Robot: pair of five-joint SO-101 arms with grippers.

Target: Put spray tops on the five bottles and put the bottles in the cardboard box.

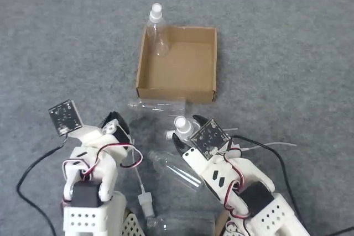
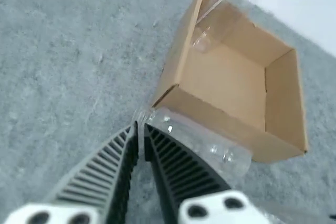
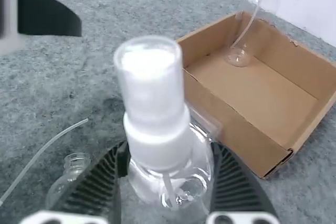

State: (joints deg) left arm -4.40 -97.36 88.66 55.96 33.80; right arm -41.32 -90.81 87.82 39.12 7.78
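Note:
The cardboard box (image 1: 203,63) sits at the table's middle back. One capped clear bottle (image 1: 156,30) stands in its back left corner, also seen as bottle (image 3: 251,9). My right gripper (image 1: 185,135) is shut on an upright bottle with a white spray top (image 3: 155,114), just short of the box's front wall (image 3: 231,124). My left gripper (image 2: 140,140) is shut with nothing in it, its tips beside an uncapped bottle (image 2: 202,142) lying along the box's front wall. Another uncapped bottle (image 1: 176,171) lies between the arms.
A loose spray top with its tube (image 1: 145,200) lies near the left arm's base, and a further bottle (image 1: 180,225) lies at the front edge. Thin tubes (image 1: 265,145) lie right of the right arm. Grey carpet spreads open to the left and right of the box.

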